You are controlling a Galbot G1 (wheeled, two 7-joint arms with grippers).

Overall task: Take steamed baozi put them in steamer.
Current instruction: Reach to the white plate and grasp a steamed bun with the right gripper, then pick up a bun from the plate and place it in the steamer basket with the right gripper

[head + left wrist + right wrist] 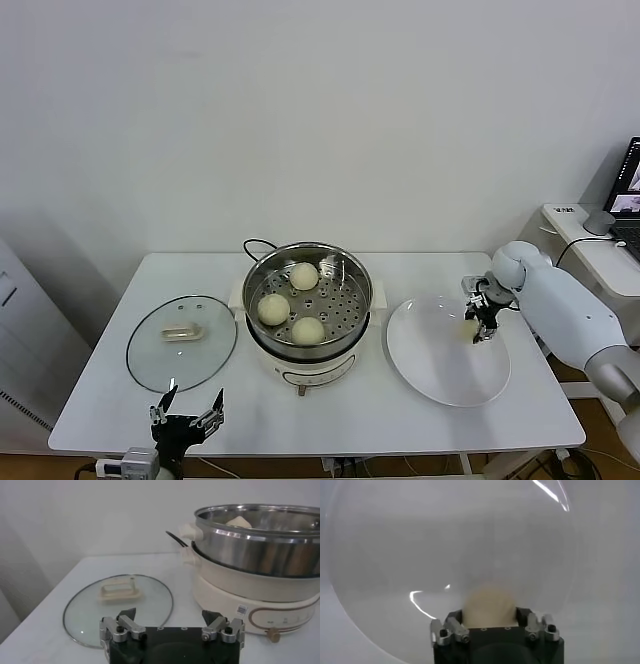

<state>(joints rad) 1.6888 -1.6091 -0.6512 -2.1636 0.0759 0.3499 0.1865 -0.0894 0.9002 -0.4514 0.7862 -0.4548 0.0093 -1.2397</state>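
Observation:
The steel steamer stands mid-table on its white base. Three cream baozi lie on its perforated floor: one at the back, one at the left, one at the front. My right gripper is down on the white plate, closing on the fourth baozi. In the right wrist view this baozi sits between the fingers of the gripper, touching both. My left gripper is open and empty at the table's front left.
The round glass lid lies flat left of the steamer, just beyond the left gripper; it also shows in the left wrist view, with the steamer beside it. A side desk with a laptop stands at the far right.

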